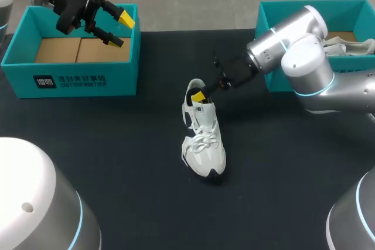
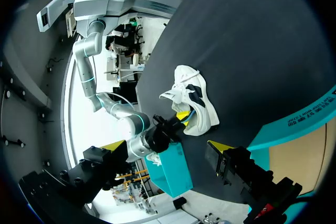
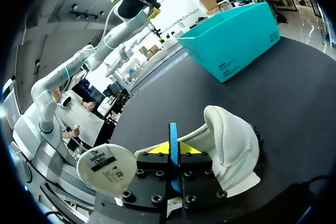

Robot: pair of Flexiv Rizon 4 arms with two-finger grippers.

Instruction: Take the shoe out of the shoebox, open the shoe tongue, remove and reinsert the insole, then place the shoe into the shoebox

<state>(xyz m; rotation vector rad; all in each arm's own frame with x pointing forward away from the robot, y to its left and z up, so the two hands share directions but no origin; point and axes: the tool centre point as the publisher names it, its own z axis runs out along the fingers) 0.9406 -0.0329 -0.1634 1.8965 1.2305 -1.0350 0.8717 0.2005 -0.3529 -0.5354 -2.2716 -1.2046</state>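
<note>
Our right end effector (image 3: 173,149) is clamped on the blue insole (image 3: 173,129), held edge-on between its tips just inside the collar of the white shoe (image 1: 203,139). The shoe stands on the desk (image 1: 117,168) between the two boxes, with its long axis running near to far, toe towards us and heel opening at that end effector. We judge the insole must travel along that axis, through the heel opening. Further off, our left end effector (image 1: 121,30) hangs with fingers apart over the left shoebox (image 1: 70,80), well apart from the shoe.
</note>
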